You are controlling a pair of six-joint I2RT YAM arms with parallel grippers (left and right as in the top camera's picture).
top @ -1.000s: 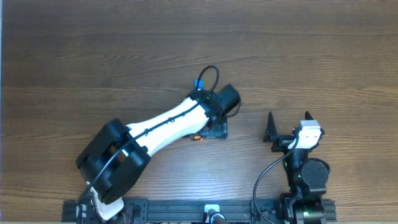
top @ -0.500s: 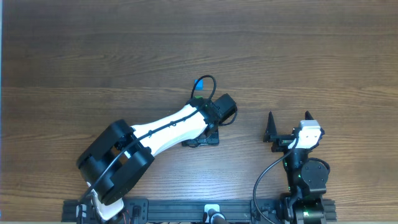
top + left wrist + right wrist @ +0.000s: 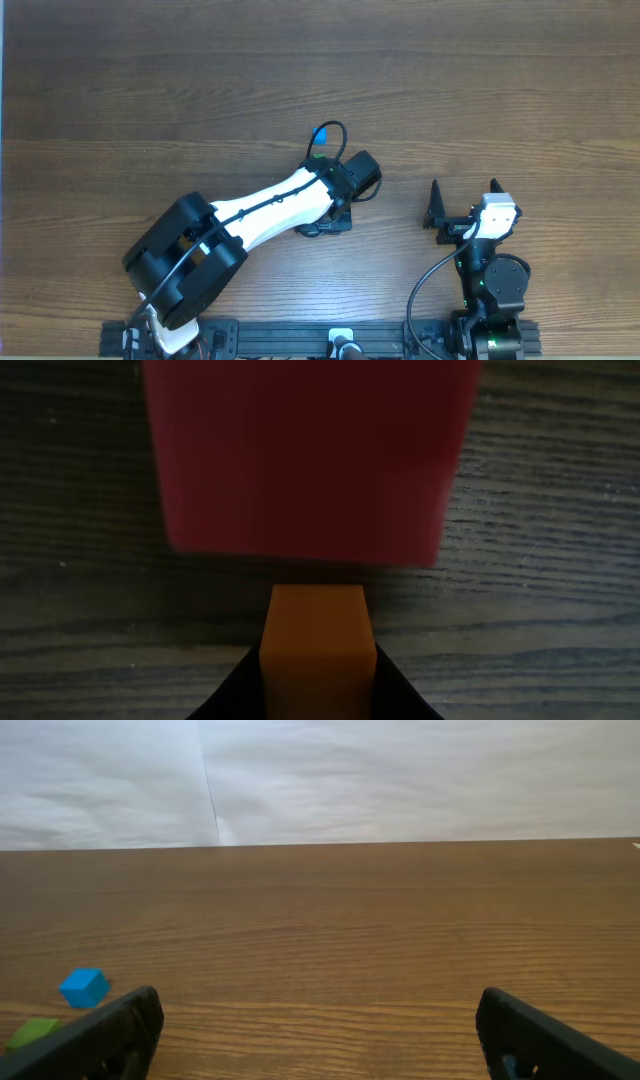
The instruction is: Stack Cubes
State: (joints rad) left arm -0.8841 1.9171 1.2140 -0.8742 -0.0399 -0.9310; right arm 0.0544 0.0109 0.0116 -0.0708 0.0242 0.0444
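Left gripper (image 3: 318, 695) closed on orange cube (image 3: 317, 635), just beside red cube (image 3: 305, 460), probably lining up the stack. Right gripper (image 3: 465, 203) open, well apart from red cube.

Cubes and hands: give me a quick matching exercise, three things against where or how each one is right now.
Things:
1. orange cube
2. blue cube
3. right hand

Place or state:
A. open, holding nothing
B. on the table near the green cube
C. gripped by the left hand

Pairs: 1-C, 2-B, 3-A.
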